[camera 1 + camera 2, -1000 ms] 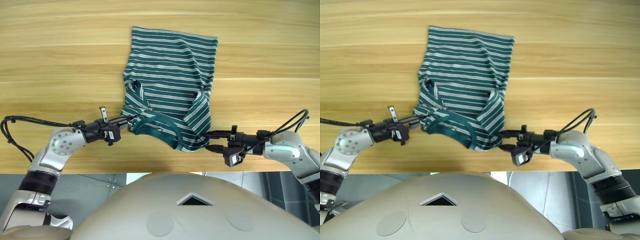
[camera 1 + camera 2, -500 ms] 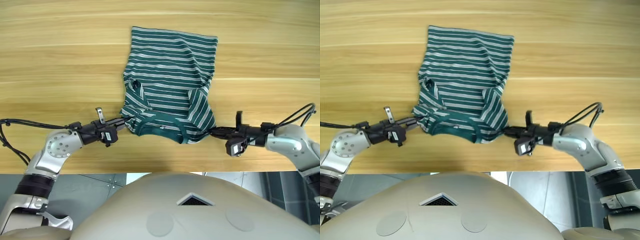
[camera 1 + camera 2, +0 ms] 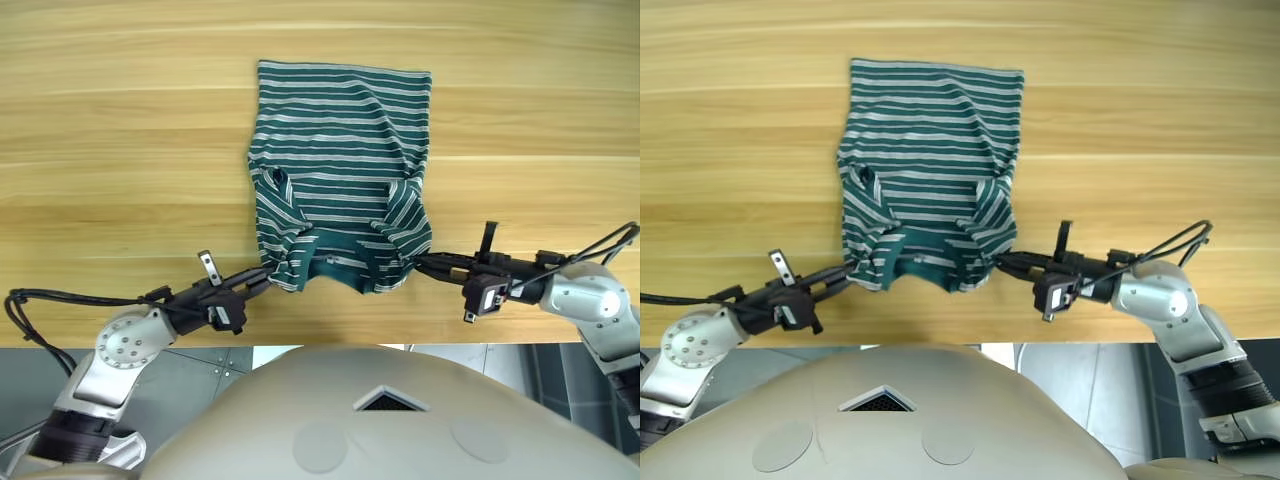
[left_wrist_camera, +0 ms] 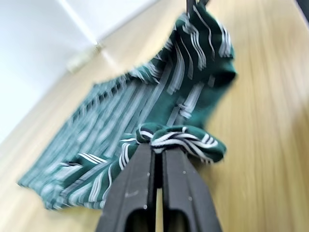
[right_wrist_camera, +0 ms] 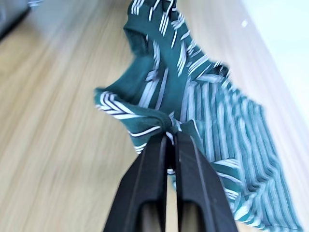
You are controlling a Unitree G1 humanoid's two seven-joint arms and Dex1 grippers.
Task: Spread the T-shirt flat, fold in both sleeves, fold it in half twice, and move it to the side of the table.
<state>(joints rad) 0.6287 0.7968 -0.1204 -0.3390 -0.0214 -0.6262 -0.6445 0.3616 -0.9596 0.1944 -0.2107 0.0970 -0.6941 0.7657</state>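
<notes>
Left gripper (image 3: 267, 282), right gripper (image 3: 419, 262) clamp T-shirt (image 3: 342, 150) corners — tips hidden in cloth.

Green striped T-shirt (image 3: 342, 165) lies narrowed, near corners bunched.

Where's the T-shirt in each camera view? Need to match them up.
Left eye: T-shirt at centre, upper half.
Right eye: T-shirt slightly left of centre.
Left wrist: T-shirt pinched in the left gripper, stretching away.
Right wrist: T-shirt pinched in the right gripper, stretching away.
Shared landmark: the wooden table under it.
</notes>
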